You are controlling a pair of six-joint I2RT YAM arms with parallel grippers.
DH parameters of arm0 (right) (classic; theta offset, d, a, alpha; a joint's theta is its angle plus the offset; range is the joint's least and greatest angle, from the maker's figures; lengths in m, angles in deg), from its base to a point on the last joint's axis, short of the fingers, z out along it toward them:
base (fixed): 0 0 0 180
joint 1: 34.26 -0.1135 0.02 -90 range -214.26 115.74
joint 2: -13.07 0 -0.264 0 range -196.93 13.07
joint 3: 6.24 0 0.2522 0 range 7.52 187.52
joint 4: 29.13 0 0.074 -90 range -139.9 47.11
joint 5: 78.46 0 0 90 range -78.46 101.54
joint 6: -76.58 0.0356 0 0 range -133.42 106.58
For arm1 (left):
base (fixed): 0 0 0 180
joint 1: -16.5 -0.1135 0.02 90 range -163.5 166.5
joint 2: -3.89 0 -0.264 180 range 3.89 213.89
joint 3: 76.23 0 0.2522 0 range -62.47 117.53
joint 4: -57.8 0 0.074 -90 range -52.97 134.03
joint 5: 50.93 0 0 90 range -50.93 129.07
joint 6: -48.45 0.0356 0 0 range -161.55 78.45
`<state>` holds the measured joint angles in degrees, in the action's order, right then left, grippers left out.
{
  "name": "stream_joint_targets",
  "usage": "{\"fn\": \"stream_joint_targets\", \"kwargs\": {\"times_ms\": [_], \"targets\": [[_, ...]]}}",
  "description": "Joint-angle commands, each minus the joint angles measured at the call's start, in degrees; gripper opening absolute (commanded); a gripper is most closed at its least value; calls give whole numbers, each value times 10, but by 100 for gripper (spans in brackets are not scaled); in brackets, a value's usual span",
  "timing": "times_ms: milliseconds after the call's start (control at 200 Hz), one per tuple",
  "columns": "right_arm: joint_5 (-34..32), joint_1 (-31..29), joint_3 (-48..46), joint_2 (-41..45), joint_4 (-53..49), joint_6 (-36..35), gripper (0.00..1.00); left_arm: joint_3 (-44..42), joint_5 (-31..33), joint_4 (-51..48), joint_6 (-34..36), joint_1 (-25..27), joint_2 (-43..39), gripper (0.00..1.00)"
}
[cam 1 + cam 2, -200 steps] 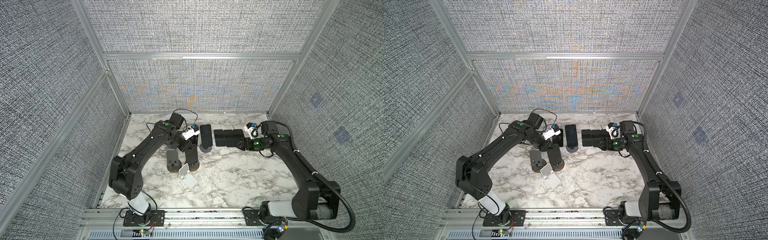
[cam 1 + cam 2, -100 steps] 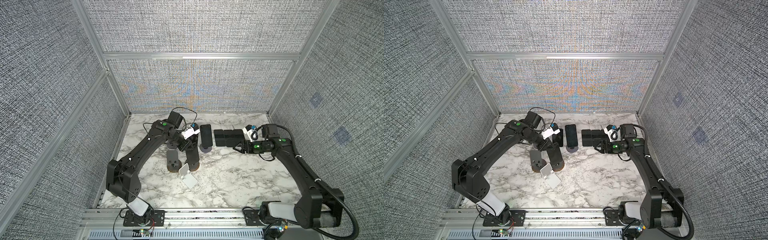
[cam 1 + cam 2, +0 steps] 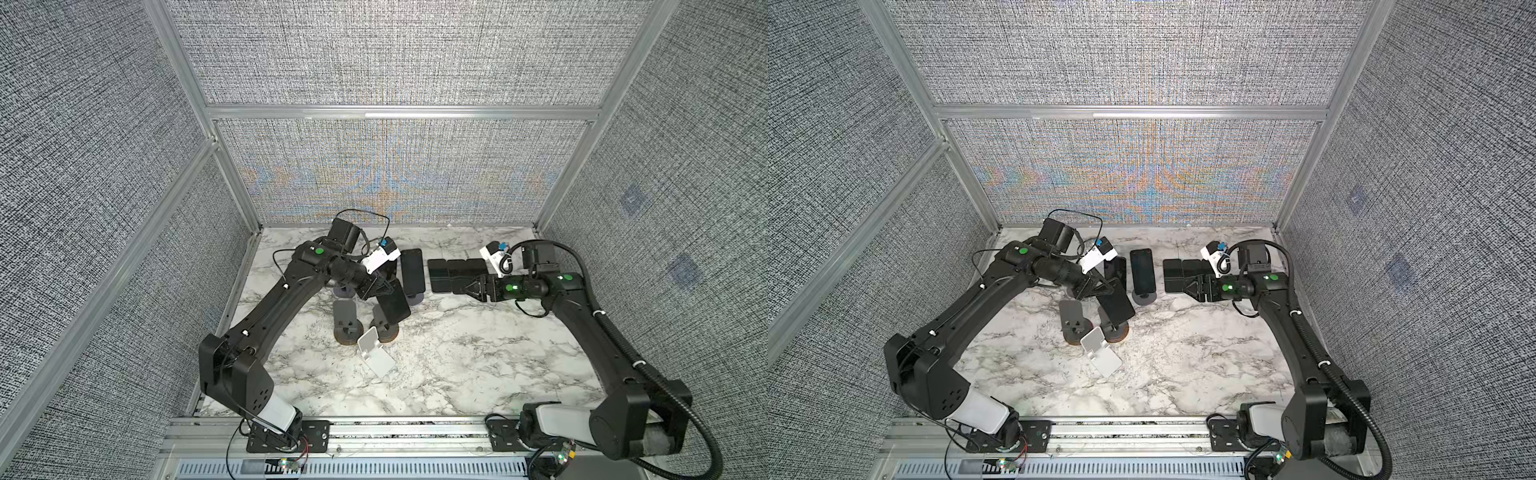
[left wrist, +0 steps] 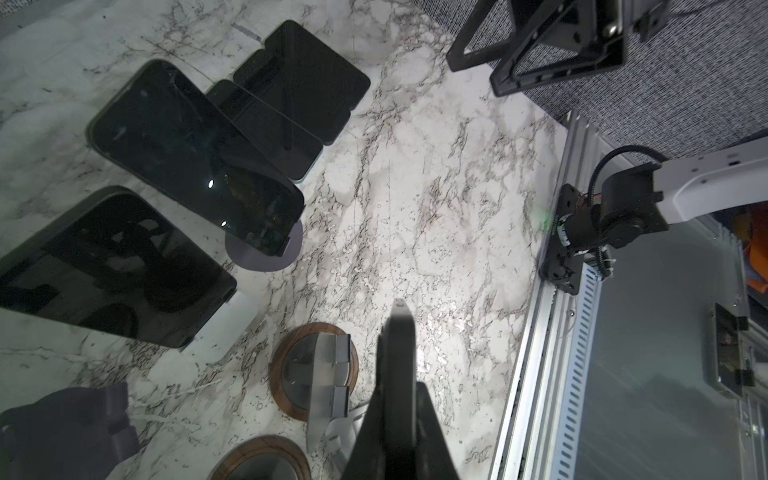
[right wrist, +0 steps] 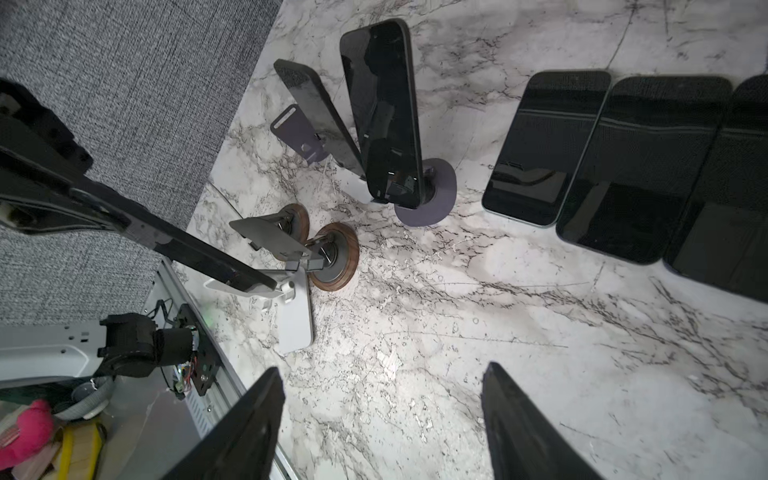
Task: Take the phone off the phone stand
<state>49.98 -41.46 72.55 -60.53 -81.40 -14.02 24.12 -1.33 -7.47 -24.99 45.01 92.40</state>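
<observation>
In both top views, the left gripper [image 3: 387, 291] pinched the phone [image 3: 395, 306], tilted above its stand [image 3: 384, 328] midway between the bench's [image 3: 457, 361] side edges; the left wrist view caught it edge-on; the right wrist view, the right gripper [image 5: 382, 368] spread.

You get both top views from high above the aluminium front rail [image 3: 395, 432], tilted down toward the grey woven rear wall [image 3: 395, 166], far enough back to hold the whole white marble-veined tabletop [image 3: 457, 365]; the two overlap almost entirely. Your left wrist view sits close over the tabletop, looking along the left gripper [image 4: 397, 386] and the thin black phone [image 4: 397, 332], taking in that rail; your right wrist view, equally near, looks down past the right gripper [image 5: 382, 368]; both wrist views share the three flat black phones [image 4: 299, 83] and the round-footed grey stand [image 4: 266, 253].
</observation>
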Motion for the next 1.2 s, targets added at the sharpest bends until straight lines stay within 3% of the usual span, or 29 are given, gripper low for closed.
{"fn": "stream_joint_targets", "kwargs": {"times_ms": [0, 200, 305, 475, 685, 1021, 1196], "targets": [[-82, -46, 12, 19, 1, -25, 70, 1, -57, 49, -45, 0, -11, 0], [-259, -202, 17, 72, 28, -54, 70, 17, -98, 74, -153, -2, 11, 0], [-309, -272, 27, 76, 17, -60, 72, 23, -103, 84, -213, -2, 23, 0], [-400, -371, 47, 34, 25, -65, 87, 20, -110, 109, -289, -8, 27, 0], [-394, -413, 89, -39, 86, -55, 99, 15, -119, 119, -321, -12, 41, 0], [-444, -416, 96, -67, 120, -21, 96, 9, -125, 127, -318, -15, 35, 0], [-420, -406, 96, -73, 104, -8, 90, 8, -126, 125, -310, -15, 33, 0]]}}
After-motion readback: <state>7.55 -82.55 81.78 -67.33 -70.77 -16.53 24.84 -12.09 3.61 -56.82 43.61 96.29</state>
